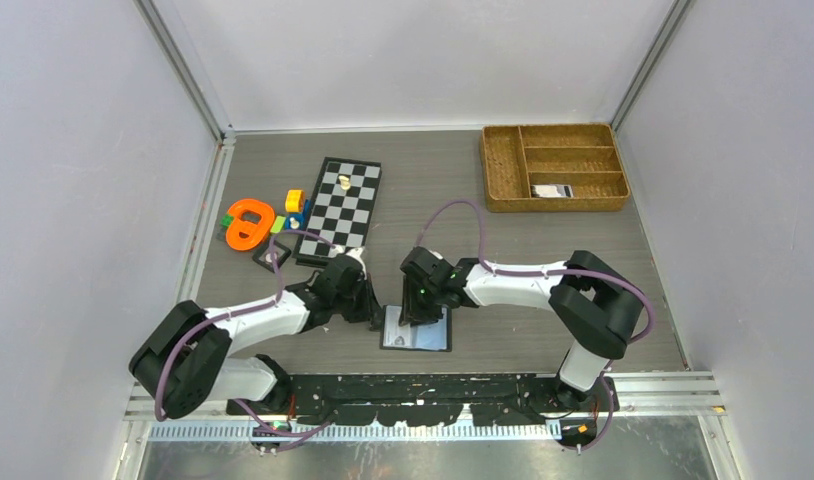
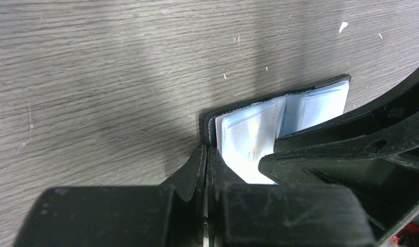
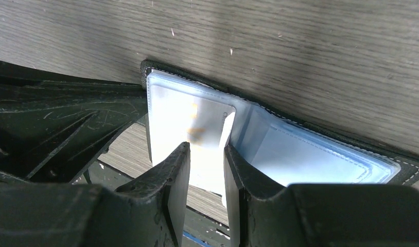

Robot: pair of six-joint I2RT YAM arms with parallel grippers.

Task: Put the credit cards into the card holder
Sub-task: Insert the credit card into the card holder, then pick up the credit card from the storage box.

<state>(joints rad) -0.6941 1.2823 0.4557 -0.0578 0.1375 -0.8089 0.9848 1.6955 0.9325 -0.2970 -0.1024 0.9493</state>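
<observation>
From above: the wallet (image 1: 416, 330) is lying open at the table's (image 1: 543, 240) near edge, both grippers meeting over it. Left wrist view: the left gripper (image 2: 206, 154), jaws pressed together, is pinching the wallet's black edge (image 2: 210, 119). Right wrist view: the right gripper (image 3: 206, 152), jaws partly spread, is just over a pale card (image 3: 189, 123) in a bluish pocket.

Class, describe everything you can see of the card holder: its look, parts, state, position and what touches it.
The card holder is a small black, leather-like wallet with pale stitching, lying open and flat on the table's near edge between both arms. Its bluish, glossy inner pockets face up. The left gripper, fingers shut, pinches its left edge. The right gripper is partly open over a whitish card in the left pocket.
</observation>
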